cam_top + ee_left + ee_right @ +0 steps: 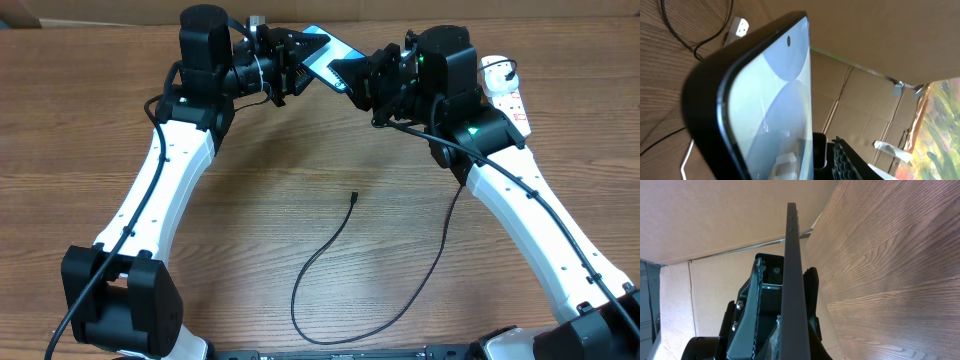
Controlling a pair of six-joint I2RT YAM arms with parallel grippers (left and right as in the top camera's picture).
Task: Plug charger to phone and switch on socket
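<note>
So the whole thing sits on a brown wood-grain table (300,150), pretty matte, with flat tan cardboard (100,12) running along the back edge. The left wrist view shows more of the room: stacked cardboard boxes (865,110) and something with a colourful yellow-green print at the far right edge.

Going left to right: the left arm is white plastic shell with chunky black joints. The left gripper (288,62) is right up against the left end of the phone (322,58), but honestly I can't tell whether it's clamped or just touching. The phone is up off the table, tilted, hanging between the two grippers near the back middle. Up close it's a slim glossy slab (770,100) with a pale blue screen with soft curved shapes, a rounded dark rim and a tiny punch-hole camera. Edge-on from the right wrist it's just a thin dark strip (792,280).

The right gripper (362,80) is closed tight on the phone's right end.

The charger (294,300) is a thin black cable lying in a big loose loop on the table's front middle, its connector tip (355,197) free, well apart from the phone.

Far right at the back is the socket (505,92), a white boxy strip with red marks, partly hidden by the right arm.
</note>
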